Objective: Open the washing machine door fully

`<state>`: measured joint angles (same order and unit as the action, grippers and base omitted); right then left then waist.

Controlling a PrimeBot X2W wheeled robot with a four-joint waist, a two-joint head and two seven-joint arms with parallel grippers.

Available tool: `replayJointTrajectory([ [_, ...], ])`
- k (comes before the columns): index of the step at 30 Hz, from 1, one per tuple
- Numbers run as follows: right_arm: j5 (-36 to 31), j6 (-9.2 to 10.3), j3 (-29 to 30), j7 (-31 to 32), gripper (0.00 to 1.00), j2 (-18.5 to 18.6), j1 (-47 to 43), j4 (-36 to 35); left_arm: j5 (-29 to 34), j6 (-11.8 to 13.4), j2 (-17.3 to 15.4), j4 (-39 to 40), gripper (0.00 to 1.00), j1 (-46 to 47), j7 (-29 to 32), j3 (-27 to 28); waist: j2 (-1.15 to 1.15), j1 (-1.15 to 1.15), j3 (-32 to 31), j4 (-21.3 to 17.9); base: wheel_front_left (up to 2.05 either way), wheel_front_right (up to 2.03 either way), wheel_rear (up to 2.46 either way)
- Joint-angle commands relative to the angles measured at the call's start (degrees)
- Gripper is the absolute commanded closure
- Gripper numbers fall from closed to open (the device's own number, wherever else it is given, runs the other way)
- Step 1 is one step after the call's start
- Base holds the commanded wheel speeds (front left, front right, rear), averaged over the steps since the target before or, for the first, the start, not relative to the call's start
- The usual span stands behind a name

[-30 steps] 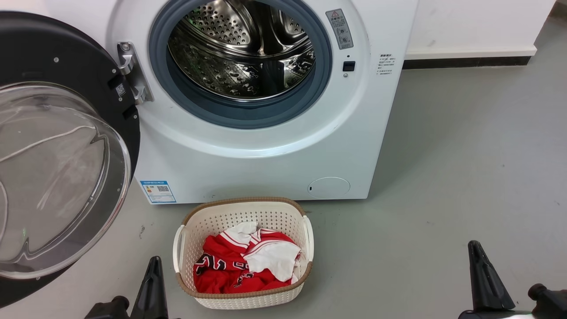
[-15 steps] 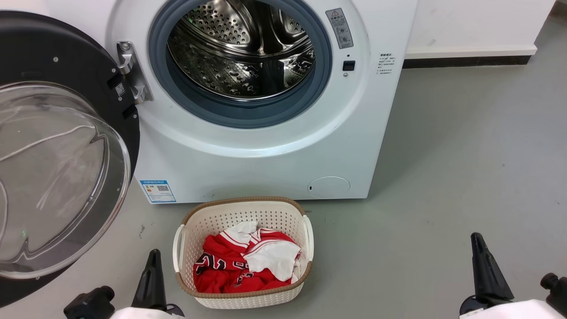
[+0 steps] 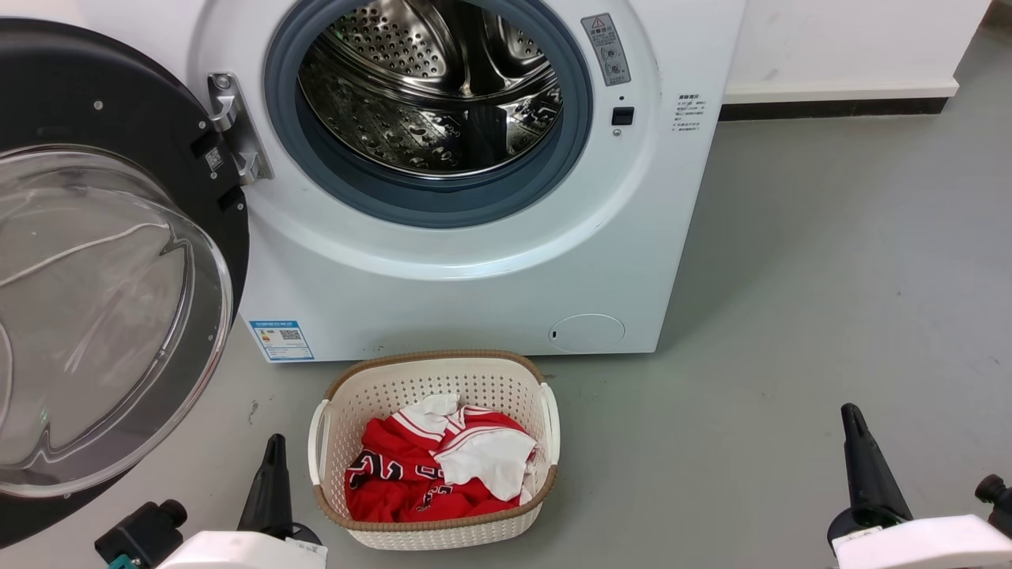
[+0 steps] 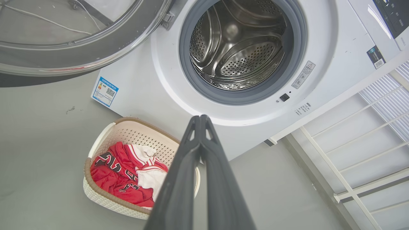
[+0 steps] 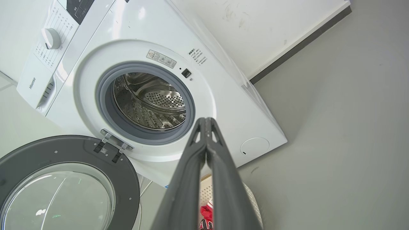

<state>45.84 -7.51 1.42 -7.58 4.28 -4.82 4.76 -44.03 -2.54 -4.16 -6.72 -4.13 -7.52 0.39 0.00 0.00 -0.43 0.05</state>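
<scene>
- Hanging wide off its metal hinge point(image 3: 237, 130) at the white machine's point(image 3: 474, 300) left edge, the washing machine door point(image 3: 103, 308) is exposing the perforated steel drum point(image 3: 431, 87); glossy black ring, bulging clear glass bowl.
- Left tool point(image 4: 199, 119) and right tool point(image 5: 206, 120) are hovering clenched on nothing, well apart from the door, judged fully swung.

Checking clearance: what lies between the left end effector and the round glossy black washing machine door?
Head view: bare grey floor separates left end effector from door.
</scene>
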Motion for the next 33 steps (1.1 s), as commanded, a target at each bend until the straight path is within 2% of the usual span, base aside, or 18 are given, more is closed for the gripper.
replayJointTrajectory([
  [1,1.9,0.01,0.1,0.3,1.00,0.5,1.6,-0.2,-1.9,-0.3,-0.4,0.4,1.00,1.5,0.3,0.2,0.00,0.00,0.0,0.0,0.00,0.00,0.00],
  [33,23.8,0.02,1.0,5.6,1.00,0.7,6.1,4.1,-24.5,-2.6,-0.6,-3.1,1.00,5.7,5.7,1.7,0.00,0.00,0.2,0.0,0.00,0.00,0.00],
])
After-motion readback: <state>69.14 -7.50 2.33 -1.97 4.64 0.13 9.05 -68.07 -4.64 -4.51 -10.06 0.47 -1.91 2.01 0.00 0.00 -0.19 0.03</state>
